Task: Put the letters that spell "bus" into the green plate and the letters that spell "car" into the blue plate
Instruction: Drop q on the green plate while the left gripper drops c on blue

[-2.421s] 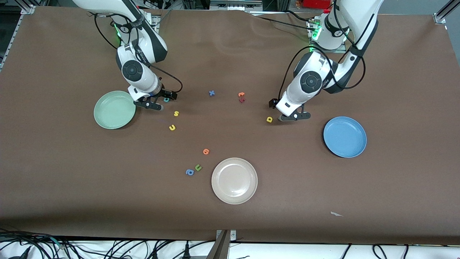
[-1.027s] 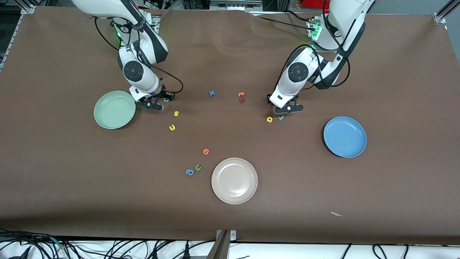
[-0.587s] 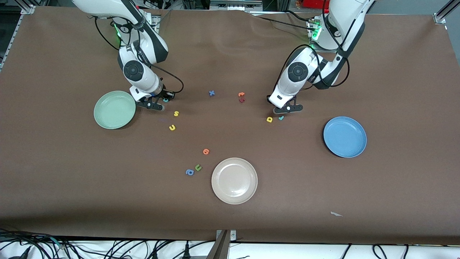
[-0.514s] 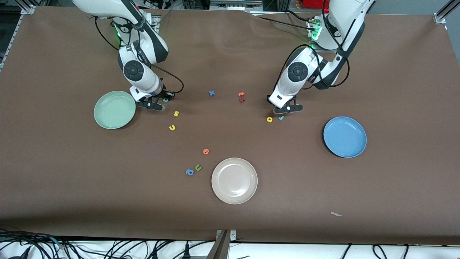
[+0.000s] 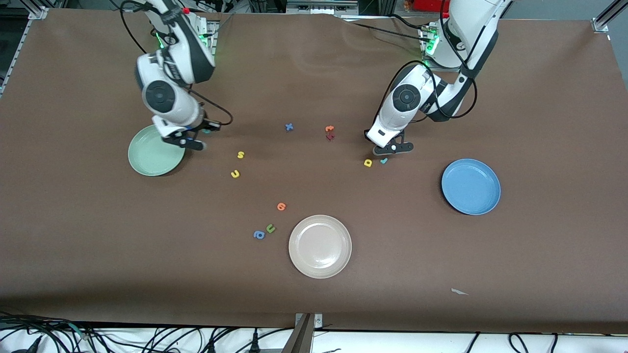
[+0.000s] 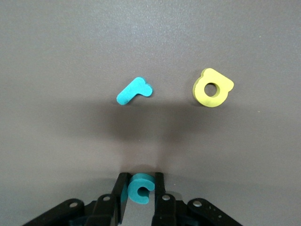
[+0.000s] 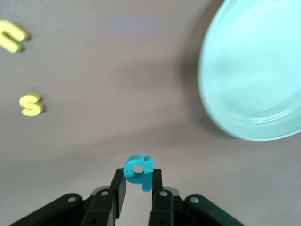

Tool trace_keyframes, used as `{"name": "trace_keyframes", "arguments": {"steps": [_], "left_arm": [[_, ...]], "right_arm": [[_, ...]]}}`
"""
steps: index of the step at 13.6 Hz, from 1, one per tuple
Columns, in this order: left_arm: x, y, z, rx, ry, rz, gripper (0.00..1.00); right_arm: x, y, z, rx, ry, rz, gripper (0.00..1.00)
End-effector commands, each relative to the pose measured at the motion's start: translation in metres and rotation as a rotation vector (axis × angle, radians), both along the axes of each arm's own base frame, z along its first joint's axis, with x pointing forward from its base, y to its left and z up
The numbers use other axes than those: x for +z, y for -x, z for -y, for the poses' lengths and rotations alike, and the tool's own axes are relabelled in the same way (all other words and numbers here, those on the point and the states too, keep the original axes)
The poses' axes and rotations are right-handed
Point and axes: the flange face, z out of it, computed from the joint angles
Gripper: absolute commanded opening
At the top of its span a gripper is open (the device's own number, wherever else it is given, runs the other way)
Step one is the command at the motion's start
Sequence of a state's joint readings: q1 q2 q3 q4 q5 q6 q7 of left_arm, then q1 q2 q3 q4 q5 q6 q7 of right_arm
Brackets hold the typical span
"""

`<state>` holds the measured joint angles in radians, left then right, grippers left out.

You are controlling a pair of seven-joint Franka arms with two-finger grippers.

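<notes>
Two grippers each pinch one foam letter. The right gripper [image 5: 189, 143] hangs above the table at the rim of the green plate [image 5: 147, 159], on the rim's 2 o'clock side in the front view; its fingers [image 7: 118, 186] are closed on the teal "b" [image 7: 139, 171], which is lifted clear of the surface. The left gripper [image 5: 394, 148] is low over the table near the middle, its fingers [image 6: 123, 188] closed on the teal "c" [image 6: 140, 189]; whether this letter touches the table cannot be told.

Loose task letters: the teal "r" [image 5: 383, 160] and the yellow "a" [image 5: 368, 163] lie side by side on the table, just nearer the front camera than the left gripper, at about 9 o'clock from the blue plate [image 5: 471, 187] and well apart from it. The yellow "s" [image 5: 240, 155] and the yellow "u" [image 5: 235, 173] lie on the table at about 3 o'clock from the green plate, the "u" nearer the camera. Neither coloured plate holds a letter.

Other items: a cream-white plate [image 5: 320, 246] sits nearest the camera; a green "u" [image 5: 270, 228], a blue "a" [image 5: 258, 235] and an orange letter [image 5: 281, 206] lie at its 9 to 10 o'clock. A blue "x" [image 5: 289, 127] and a pair of orange and dark red letters [image 5: 329, 132] lie between the two arms.
</notes>
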<state>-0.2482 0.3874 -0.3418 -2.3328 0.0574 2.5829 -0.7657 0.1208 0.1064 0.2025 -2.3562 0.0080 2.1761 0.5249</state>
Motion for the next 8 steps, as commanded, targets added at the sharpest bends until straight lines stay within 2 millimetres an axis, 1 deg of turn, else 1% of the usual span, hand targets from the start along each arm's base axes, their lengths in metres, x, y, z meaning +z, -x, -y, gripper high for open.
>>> {"name": "trace_keyframes", "arguments": {"steps": [1, 2, 3, 4, 6, 7, 8], "left_arm": [[0.019, -0.028, -0.002, -0.005, -0.064, -0.038, 0.12], [0.030, -0.044, -0.011, -0.011, -0.085, -0.074, 0.12], [0.040, -0.060, -0.024, -0.023, -0.095, -0.101, 0.12], [0.049, -0.071, -0.038, -0.041, -0.095, -0.117, 0.12], [0.058, -0.087, -0.068, -0.062, -0.080, -0.119, 0.12], [0.061, -0.094, -0.088, -0.086, -0.069, -0.129, 0.12], [0.066, -0.103, -0.112, -0.109, -0.058, -0.132, 0.12]], "right_arm": [[0.009, -0.019, 0.063, 0.052, -0.048, -0.036, 0.08], [0.006, -0.024, 0.087, 0.071, -0.063, -0.034, 0.08], [0.000, -0.026, 0.109, 0.082, -0.067, -0.040, 0.08], [-0.007, -0.029, 0.125, 0.086, -0.070, -0.034, 0.08], [-0.026, -0.035, 0.154, 0.126, -0.065, -0.014, 0.08], [-0.034, -0.038, 0.168, 0.159, -0.051, 0.002, 0.09], [-0.045, -0.038, 0.182, 0.175, -0.041, 0.004, 0.09]]}}
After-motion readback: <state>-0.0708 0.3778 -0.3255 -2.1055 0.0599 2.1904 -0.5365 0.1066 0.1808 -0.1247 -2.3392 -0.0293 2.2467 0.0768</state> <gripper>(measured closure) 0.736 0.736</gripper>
